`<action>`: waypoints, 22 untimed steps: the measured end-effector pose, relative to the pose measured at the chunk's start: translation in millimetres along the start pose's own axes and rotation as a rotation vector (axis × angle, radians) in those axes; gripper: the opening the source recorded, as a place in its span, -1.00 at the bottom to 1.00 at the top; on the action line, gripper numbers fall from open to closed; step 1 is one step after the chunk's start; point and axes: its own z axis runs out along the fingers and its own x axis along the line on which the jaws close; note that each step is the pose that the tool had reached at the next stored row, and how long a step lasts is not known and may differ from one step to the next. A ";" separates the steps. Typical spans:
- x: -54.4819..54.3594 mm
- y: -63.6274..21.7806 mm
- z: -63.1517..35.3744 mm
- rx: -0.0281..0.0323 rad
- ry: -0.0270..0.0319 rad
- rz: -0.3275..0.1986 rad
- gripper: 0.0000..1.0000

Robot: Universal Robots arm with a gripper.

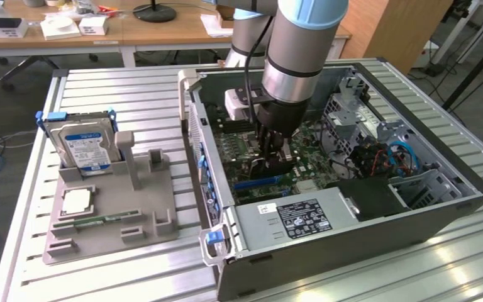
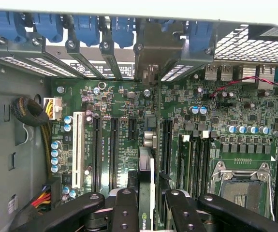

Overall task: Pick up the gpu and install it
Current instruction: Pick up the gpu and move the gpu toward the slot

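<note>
Gripper clamped on gpu; card edge-on, close over board, long axis parallel to slots, seemingly unseated.

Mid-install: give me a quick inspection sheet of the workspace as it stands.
Surface: slatted metal table, with the open case on it.
Job's things: gpu edge-on over the motherboard, inside the case.
Clutter: hard drive, memory stick and chip on the grey holder.
Grippers: hand shut on the gpu.
Cables: blue cables in the case; yellow-black bundle beside the motherboard.
Surroundings: desk with boxes behind the table.
</note>
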 end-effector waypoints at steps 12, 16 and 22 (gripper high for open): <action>0.1 -0.5 1.3 -0.0001 -0.0013 0.000 -0.47; 0.0 -1.6 1.2 0.0001 -0.0019 0.003 -0.47; 0.1 -1.8 1.7 0.0002 -0.0019 0.011 -0.47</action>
